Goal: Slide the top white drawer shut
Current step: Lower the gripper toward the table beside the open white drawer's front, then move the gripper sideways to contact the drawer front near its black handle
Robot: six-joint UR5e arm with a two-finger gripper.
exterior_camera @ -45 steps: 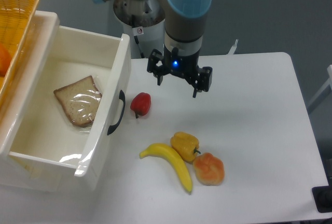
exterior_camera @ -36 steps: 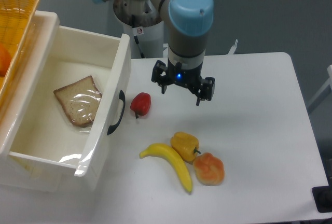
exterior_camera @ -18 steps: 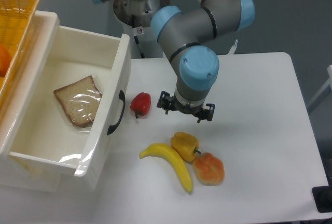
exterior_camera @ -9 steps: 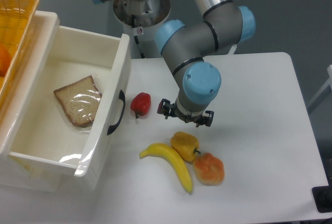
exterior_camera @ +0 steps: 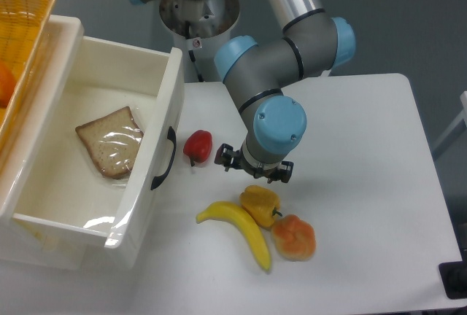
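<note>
The top white drawer (exterior_camera: 156, 154) stands pulled far out at the left, its tall front panel facing right with a black curved handle (exterior_camera: 165, 159). Inside it lies a wrapped slice of bread (exterior_camera: 109, 141). My gripper (exterior_camera: 254, 168) hangs some way above the table to the right of the drawer front, pointing down, between the red pepper (exterior_camera: 198, 146) and the yellow pepper (exterior_camera: 260, 203). Its fingers stand apart with nothing between them. It touches neither the drawer nor the handle.
A banana (exterior_camera: 239, 231) and an orange piece of fruit (exterior_camera: 293, 236) lie in front of the gripper. A yellow-orange woven basket (exterior_camera: 22, 38) sits on the cabinet at the far left. The robot's base (exterior_camera: 195, 20) stands behind the table.
The gripper has come almost straight down over the table, ending still some way above the tabletop by the yellow pepper. The drawer has not moved.
</note>
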